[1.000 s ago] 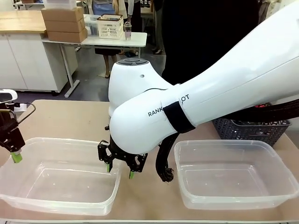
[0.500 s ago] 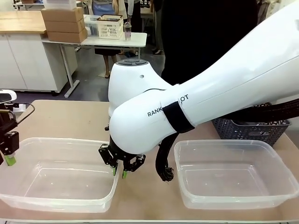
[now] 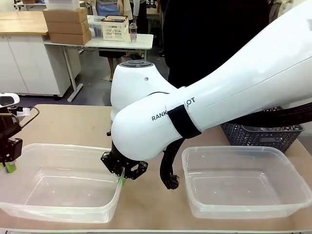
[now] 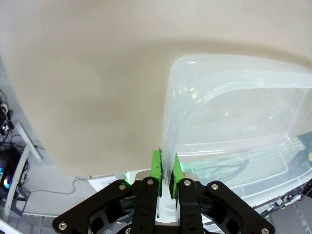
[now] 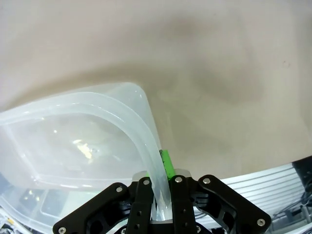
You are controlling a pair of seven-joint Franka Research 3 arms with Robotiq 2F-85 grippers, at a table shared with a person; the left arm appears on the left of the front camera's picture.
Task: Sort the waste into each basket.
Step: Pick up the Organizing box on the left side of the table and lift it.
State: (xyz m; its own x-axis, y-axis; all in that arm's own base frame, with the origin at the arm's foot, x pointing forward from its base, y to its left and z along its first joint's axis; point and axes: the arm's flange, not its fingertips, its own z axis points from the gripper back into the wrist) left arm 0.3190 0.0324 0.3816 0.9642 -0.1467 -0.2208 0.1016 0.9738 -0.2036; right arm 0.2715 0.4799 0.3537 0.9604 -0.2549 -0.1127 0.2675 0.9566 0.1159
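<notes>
Green pads (image 4: 157, 168) of our left gripper (image 4: 165, 171) are pressed together on the thin clear wall of the left tub (image 4: 234, 122), the rim pinched between them; in the front view this gripper sits at the tub's left end, near the table's left edge. Our right gripper (image 5: 158, 187) is likewise clamped on the same tub, its fingers closed over the rounded rim at a corner, with one green pad (image 5: 167, 163) showing just outside the plastic. From the front we see that this grip is on the tub's right end, with the big white right arm (image 3: 219, 102) reaching across the middle to get there. The tub rests on the tan table (image 3: 73, 124) between our two grippers. Just beside it, to the right and not touching, stands the right tub (image 3: 243, 208), also clear. Behind that one, at the far right, sits the dark openwork basket (image 3: 258, 135), partly hidden by the arm.
</notes>
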